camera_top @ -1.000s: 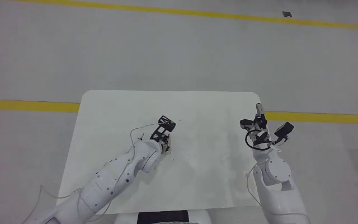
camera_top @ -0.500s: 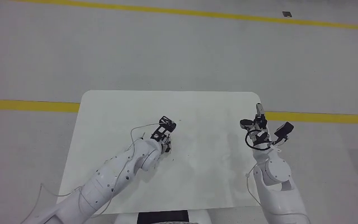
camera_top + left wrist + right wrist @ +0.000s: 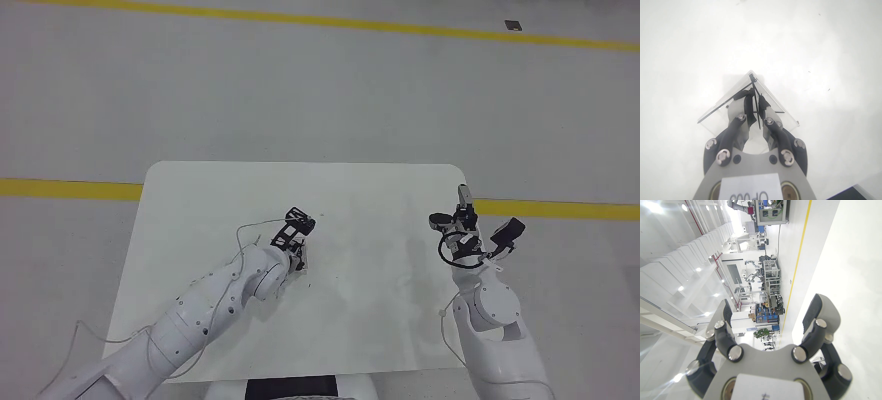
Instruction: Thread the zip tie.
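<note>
A thin black zip tie [image 3: 757, 113] runs lengthwise between the fingers of my left gripper [image 3: 755, 93], which is shut on it. Its small square head [image 3: 752, 76] sticks out past the fingertips, over the corner of a clear plastic plate [image 3: 772, 106] lying on the white table. From above, the left gripper [image 3: 296, 222] sits low over the table's [image 3: 380, 200] middle. My right gripper [image 3: 770, 301] is open and holds nothing. It is raised beside the table's right edge [image 3: 472, 225] and points out toward the room.
The table top around the clear plate is bare white with a few small dark specks [image 3: 809, 72]. A yellow floor line [image 3: 560, 208] runs behind the table's right edge.
The left forearm has shifted slightly while its gripper stays over the same spot. The right arm has not moved.
</note>
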You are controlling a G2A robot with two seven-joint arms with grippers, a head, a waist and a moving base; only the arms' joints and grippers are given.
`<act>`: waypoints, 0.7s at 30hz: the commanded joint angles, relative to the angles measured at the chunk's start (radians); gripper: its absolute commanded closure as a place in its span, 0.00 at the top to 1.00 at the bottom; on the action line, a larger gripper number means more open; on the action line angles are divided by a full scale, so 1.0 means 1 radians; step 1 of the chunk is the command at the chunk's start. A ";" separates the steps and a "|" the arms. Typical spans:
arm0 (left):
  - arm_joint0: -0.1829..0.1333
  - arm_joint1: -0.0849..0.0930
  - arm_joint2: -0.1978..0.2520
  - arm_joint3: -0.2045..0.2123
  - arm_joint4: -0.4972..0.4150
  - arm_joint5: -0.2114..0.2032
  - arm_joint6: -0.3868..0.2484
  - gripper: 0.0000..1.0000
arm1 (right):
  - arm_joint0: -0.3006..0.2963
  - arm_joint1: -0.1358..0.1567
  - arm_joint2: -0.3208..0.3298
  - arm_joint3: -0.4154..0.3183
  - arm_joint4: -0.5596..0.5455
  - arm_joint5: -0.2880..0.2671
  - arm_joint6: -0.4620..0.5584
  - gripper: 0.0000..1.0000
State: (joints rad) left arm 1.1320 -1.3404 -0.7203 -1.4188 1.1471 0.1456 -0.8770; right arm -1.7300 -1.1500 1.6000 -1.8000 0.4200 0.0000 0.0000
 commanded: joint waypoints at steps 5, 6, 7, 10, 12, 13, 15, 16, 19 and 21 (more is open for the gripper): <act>-0.011 -0.006 0.008 0.017 -0.007 0.003 0.003 0.09 | 0.000 0.000 0.000 0.000 0.000 0.000 0.000 1.00; -0.012 -0.006 0.009 0.018 -0.008 0.003 0.004 0.09 | 0.000 0.000 0.000 0.000 0.000 0.000 0.000 1.00; -0.012 -0.007 0.009 0.018 -0.008 0.004 0.005 0.09 | 0.000 0.000 0.000 0.000 0.000 0.000 0.000 1.00; -0.012 -0.007 0.008 0.015 -0.007 0.007 0.005 0.09 | 0.000 0.000 0.000 0.000 0.000 0.000 0.000 1.00; -0.009 -0.006 0.006 0.008 -0.005 0.009 0.005 0.10 | 0.000 0.000 0.000 0.000 0.000 0.000 0.000 1.00; -0.008 -0.006 0.006 0.006 -0.004 0.010 0.005 0.11 | 0.000 0.000 0.000 0.000 0.000 0.000 0.000 1.00; -0.005 -0.005 0.004 0.000 -0.002 0.010 0.005 0.11 | 0.000 0.000 0.000 0.000 0.000 0.000 0.000 1.00; -0.003 -0.004 0.003 -0.002 -0.001 0.010 0.005 0.11 | 0.000 0.000 0.000 0.000 0.000 0.000 0.000 1.00; -0.003 -0.004 0.001 0.000 -0.001 0.011 0.001 0.12 | 0.000 0.000 0.000 0.000 0.000 0.000 0.000 1.00; -0.004 -0.005 0.002 0.004 -0.004 0.010 0.001 0.13 | 0.000 0.000 0.000 0.000 0.000 0.000 0.000 1.00</act>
State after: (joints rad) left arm 1.1288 -1.3445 -0.7189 -1.4172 1.1452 0.1567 -0.8755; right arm -1.7300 -1.1500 1.6000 -1.8000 0.4200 0.0000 0.0000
